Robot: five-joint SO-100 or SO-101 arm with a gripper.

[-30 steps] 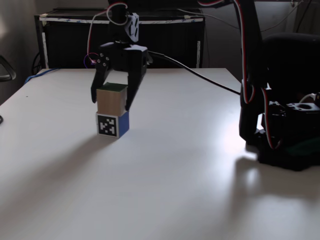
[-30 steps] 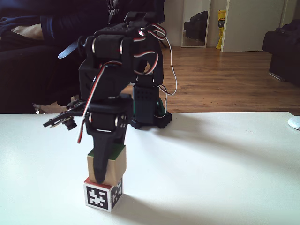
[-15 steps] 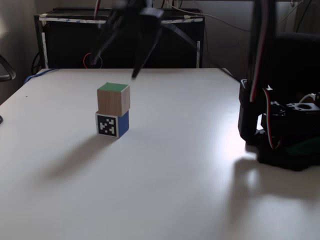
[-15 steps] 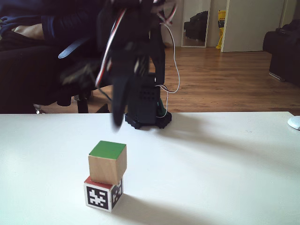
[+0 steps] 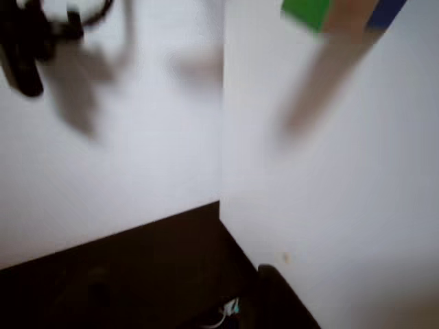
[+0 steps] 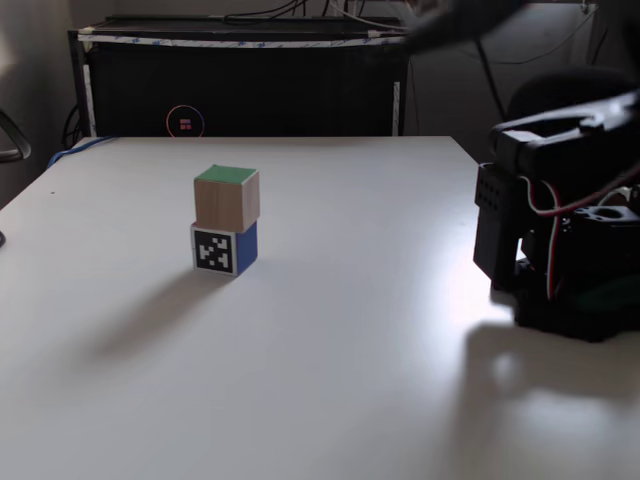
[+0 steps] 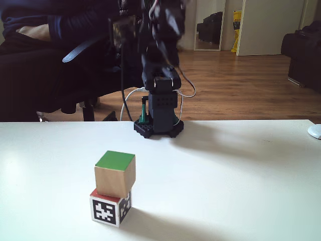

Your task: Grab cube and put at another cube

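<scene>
- The wooden cube with a bright green top face (image 6: 227,197) sat stacked directly on the second wooden cube with a dark blue side (image 6: 226,250), turned slightly askew to it, on the white table (image 6: 330,330).
- In another fixed view the green-topped cube (image 7: 115,173) rested on the lower cube (image 7: 111,208), which showed a red top edge.
- The lower cube carried a black-and-white square marker pattern; no readable writing.
- The black arm (image 7: 156,60) was blurred well behind the stack; whether its gripper was spread or closed could not be told.
- A red round symbol (image 6: 184,122) glowed on the dark cabinet beyond the stack.
</scene>
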